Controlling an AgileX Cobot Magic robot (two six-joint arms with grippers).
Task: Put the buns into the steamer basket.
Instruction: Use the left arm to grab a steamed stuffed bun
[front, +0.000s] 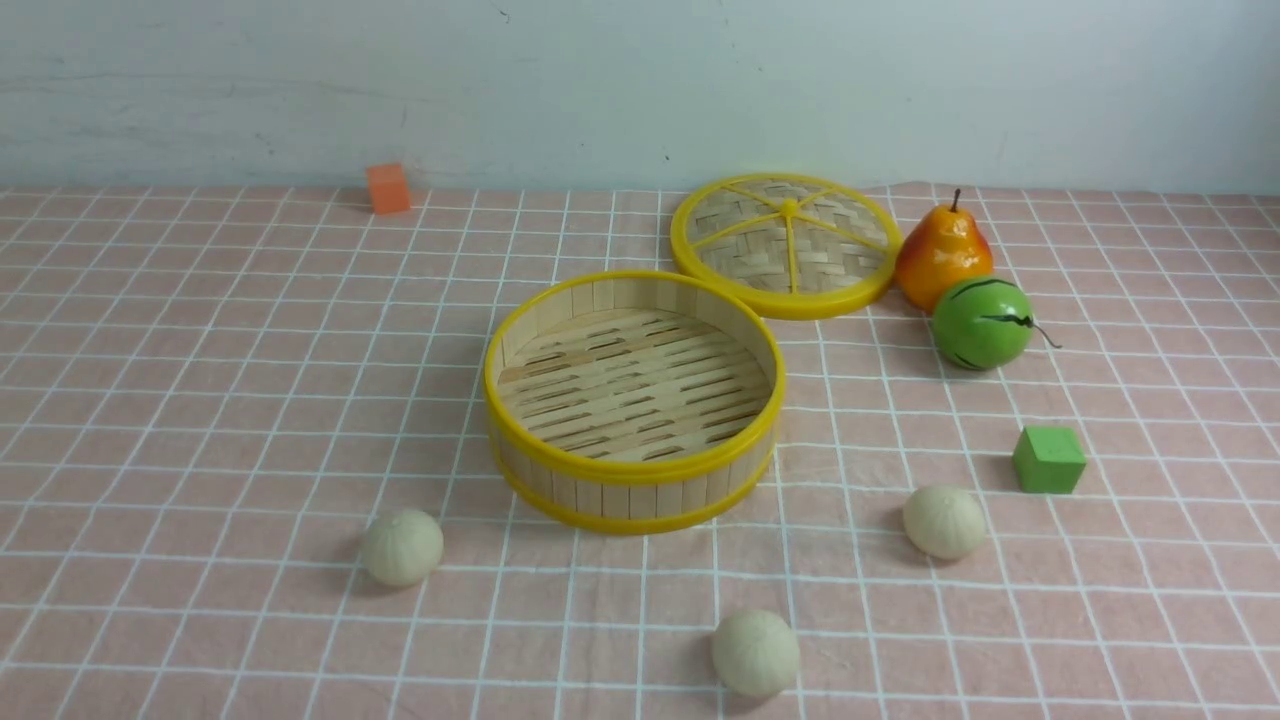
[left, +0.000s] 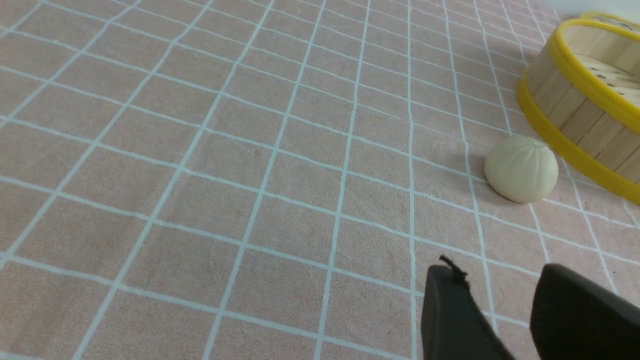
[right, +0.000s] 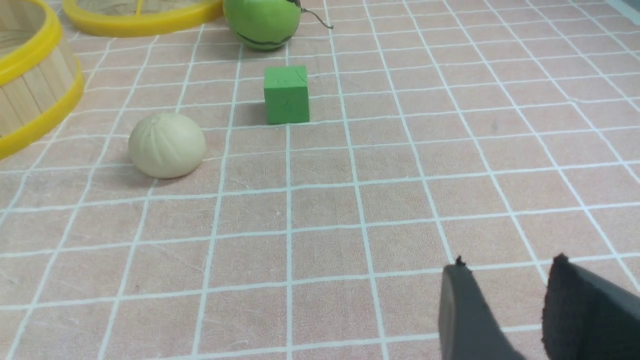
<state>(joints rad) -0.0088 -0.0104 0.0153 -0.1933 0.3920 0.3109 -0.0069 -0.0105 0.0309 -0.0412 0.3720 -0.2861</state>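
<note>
Presently, steamer basket (front: 635, 498): bare-floored, the landmark. Right bun (front: 944, 522): lay right of and nearer than the basket, seemingly closest to the right gripper (right: 502, 265), whose fingers stood apart, empty. Left bun (front: 402, 548): front-left of basket; left gripper (left: 492, 272) likewise parted, empty.

Bun (right: 167, 145) between steamer basket (right: 44, 90) and green cube (right: 286, 95); tool (right: 505, 280) open.
</note>
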